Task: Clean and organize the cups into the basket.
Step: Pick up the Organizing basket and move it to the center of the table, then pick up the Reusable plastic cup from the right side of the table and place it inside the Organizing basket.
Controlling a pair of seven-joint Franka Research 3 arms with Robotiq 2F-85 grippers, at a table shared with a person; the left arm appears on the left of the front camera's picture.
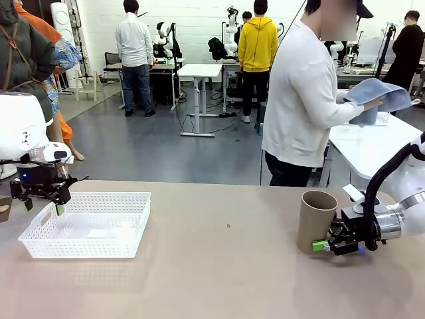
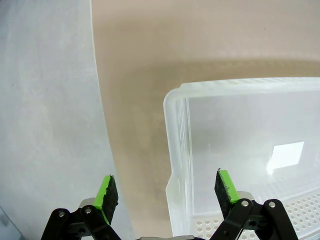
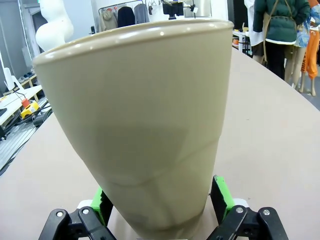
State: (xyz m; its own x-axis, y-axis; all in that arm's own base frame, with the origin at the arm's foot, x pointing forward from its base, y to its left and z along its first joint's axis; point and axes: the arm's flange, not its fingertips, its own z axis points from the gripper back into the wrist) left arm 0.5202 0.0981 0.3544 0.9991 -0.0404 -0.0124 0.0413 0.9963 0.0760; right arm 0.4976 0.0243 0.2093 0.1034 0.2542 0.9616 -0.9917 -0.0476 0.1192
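cup: I saw it upright on the tabletop, well right of the basket.
right end effector: fingers stood apart, flanking the cup's base.
left end effector: fingers apart, straddled the basket's left wall.

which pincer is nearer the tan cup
Right. The right pincer sits at the cup, open, with a pad on either side of its base. The left pincer is far across the table, at the white basket's left end.
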